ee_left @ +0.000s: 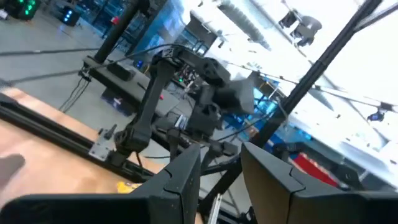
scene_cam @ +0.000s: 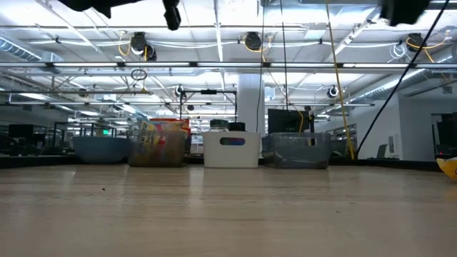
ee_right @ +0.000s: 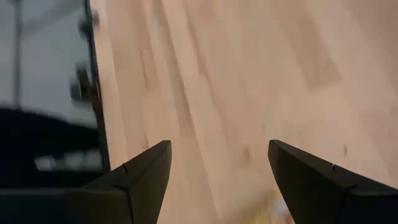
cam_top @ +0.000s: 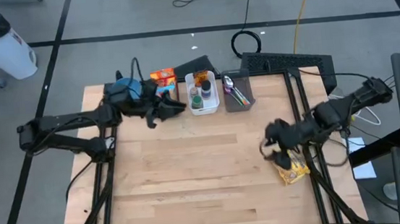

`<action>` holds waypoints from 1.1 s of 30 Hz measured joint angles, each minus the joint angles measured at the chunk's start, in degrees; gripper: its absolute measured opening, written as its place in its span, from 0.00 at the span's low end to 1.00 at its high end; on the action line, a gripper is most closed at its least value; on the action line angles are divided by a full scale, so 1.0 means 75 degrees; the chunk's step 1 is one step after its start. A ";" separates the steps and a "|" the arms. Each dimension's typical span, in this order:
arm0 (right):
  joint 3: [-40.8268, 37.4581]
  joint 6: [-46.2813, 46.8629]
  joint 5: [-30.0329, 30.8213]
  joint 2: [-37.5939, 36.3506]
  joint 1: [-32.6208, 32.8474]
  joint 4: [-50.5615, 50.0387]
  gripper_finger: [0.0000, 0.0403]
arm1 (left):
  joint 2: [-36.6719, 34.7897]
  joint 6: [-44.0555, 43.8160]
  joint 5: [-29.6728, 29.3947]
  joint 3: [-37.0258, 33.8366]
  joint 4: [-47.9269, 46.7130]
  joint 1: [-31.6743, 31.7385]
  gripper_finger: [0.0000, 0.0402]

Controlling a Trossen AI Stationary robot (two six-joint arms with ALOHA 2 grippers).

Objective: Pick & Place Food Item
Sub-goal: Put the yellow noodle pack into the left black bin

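While the right hand (cam_top: 274, 151) hangs above the table's (cam_top: 191, 178) right side with its two fingers (ee_right: 140, 177) spread wide and nothing between them, the food item, a yellow packet (cam_top: 292, 170), lies flat on the wood just beside it, close to the table's right edge. The step in hand looks like the approach to the pick: the wrist view shows bare wood between the fingers and only a sliver of yellow near one of them, so the packet is not yet framed. The next move likely calls for shifting over the packet, lowering, and closing on it; being thin and crinkly, it may slide or fold instead of lifting cleanly. The left hand (cam_top: 165, 112) is moving, raised near the back of the table, its fingers (ee_left: 186, 177) partly open with nothing between them. Along the back edge stand a blue bowl (cam_top: 127, 88), an orange snack box (cam_top: 162, 77), a white bin (cam_top: 203, 93) of small items and a grey bin (cam_top: 237, 92) holding utensils. The open wood between the packet and those bins is unobstructed, though the raised left arm sits close to the bins and could crowd a delivery there.
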 joint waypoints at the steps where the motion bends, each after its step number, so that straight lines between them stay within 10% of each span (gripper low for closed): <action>1: 0.0000 0.0075 0.0001 0.0043 0.0265 -0.0278 0.66 | 0.0151 -0.0096 -0.0204 0.0000 0.0144 -0.0173 0.30; 18: 0.0000 0.3048 0.0881 0.1772 0.4952 -0.2306 0.58 | 0.2389 -0.1009 -0.3657 0.0105 0.2500 -0.2834 0.30; 33: -0.0006 0.5248 0.1980 0.4401 0.6484 -0.2152 0.50 | 0.2956 -0.1080 -0.3577 0.1525 0.1012 -0.3693 0.30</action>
